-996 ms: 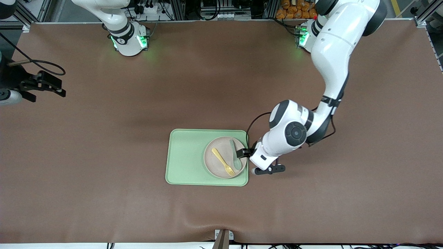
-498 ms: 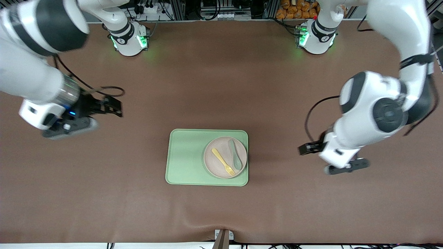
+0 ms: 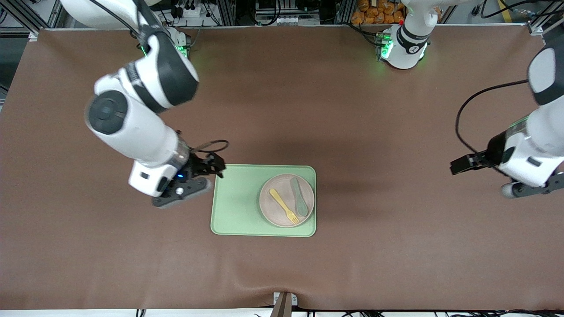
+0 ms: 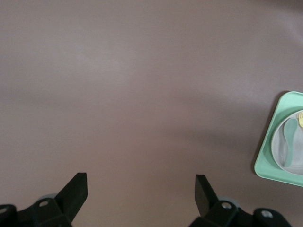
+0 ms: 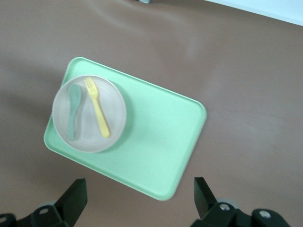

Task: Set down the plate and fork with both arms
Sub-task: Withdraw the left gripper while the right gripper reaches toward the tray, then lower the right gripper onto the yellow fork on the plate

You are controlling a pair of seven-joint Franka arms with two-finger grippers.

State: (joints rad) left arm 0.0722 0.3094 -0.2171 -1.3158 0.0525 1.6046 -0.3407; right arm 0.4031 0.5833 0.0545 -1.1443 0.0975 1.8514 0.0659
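Observation:
The pale beige plate [image 3: 273,209] sits on the light-green tray [image 3: 238,202], at the end toward the left arm. The yellow fork [image 3: 284,205] and a grey-green spoon [image 3: 299,197] lie side by side on the plate. My right gripper [image 3: 218,167] is open and empty, over the table beside the tray's corner on the right arm's side. Its wrist view shows the tray [image 5: 156,142], plate [image 5: 116,111], fork [image 5: 97,108] and spoon [image 5: 73,111]. My left gripper [image 3: 458,166] is open and empty, over bare table toward the left arm's end. Its wrist view shows the tray's [image 4: 265,163] edge.
The brown table mat [image 3: 282,101] stretches all round the tray. A small bracket [image 3: 284,301] sits at the table edge nearest the front camera. The two green-lit arm bases [image 3: 165,48] stand along the edge farthest from the front camera.
The left gripper has pulled away from the plate toward the left arm's end of the table. The right arm has swung in from its table end to the tray's corner. Plate, fork and spoon have not moved.

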